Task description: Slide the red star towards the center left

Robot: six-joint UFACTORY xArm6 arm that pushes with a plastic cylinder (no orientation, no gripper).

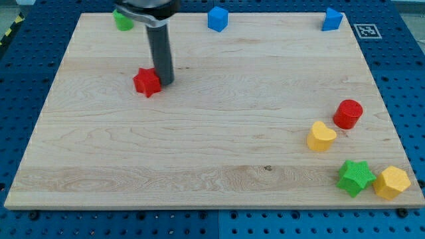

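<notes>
While my tip (165, 81) touches its right side, red star (147, 82) sits upper left on tabletop (199, 146); end effector's a bare rod w/ no jaws, clamping nothing.

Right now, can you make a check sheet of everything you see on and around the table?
Surface: wooden board, bare in the middle.
Job's things: red star in the upper left part.
Clutter: green block, blue cube, blue block along the top edge; red cylinder, yellow heart, green star, yellow block at lower right.
Claw: none; my tip touches the red star's right side.
Cables: nothing seen.
Surroundings: blue pegboard, a printed marker.
</notes>
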